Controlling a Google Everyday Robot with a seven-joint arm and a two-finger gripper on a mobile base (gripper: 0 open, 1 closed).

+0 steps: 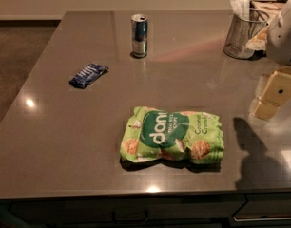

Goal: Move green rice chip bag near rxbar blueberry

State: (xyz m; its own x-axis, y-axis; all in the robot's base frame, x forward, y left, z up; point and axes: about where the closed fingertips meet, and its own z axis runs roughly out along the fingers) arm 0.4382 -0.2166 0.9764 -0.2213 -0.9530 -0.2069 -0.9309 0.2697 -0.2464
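Note:
The green rice chip bag [173, 135] lies flat on the grey countertop [55, 141], near the front edge and right of centre. It is light green with a dark green oval and pictures of round tan chips. The rxbar blueberry [88, 75] is a small dark-blue wrapper lying at the left of the counter, well apart from the bag. My gripper [273, 98] hangs above the counter at the right edge of the view, to the right of the bag and a little behind it, not touching it. The white arm [287, 30] rises behind it.
An upright blue-silver can [139, 35] stands at the back centre. A wire mesh cup [241, 32] holding white paper stands at the back right, next to a tray. The counter's front edge runs just below the bag. The floor lies to the left.

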